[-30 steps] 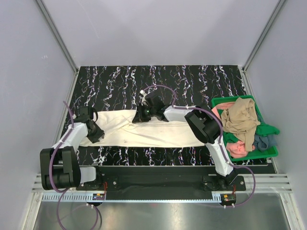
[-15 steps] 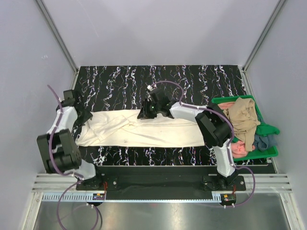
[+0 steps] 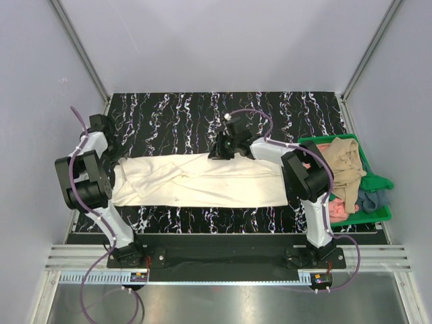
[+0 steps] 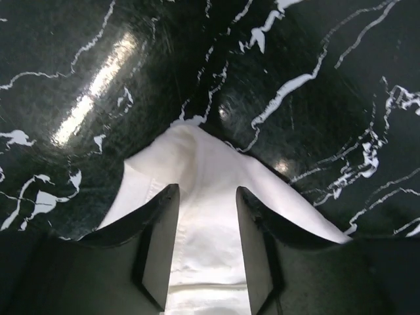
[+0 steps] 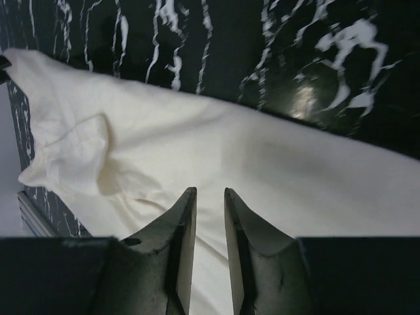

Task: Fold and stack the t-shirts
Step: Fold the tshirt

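A large cream t-shirt [image 3: 202,182] lies as a long folded strip across the black marbled table. My left gripper [image 3: 116,162] hovers over the strip's left end. In the left wrist view my left gripper [image 4: 207,190] stands open, with a peaked cream corner [image 4: 197,157] lying under and past its fingers. My right gripper [image 3: 219,152] is at the strip's far edge near the middle. In the right wrist view my right gripper [image 5: 210,191] has its jaws slightly apart, open over flat cream cloth [image 5: 275,177], gripping nothing.
A green bin [image 3: 375,217] at the right table edge holds a tan shirt [image 3: 341,165], a salmon-pink one [image 3: 334,209] and a grey-blue one [image 3: 371,199]. Bare marbled table [image 3: 169,115] stretches behind the cream shirt. Grey walls close in on both sides.
Both grippers' jaws have widened. The left arm swung from the strip's near-left part up to its far-left end. The right gripper slid rightward along the far edge.
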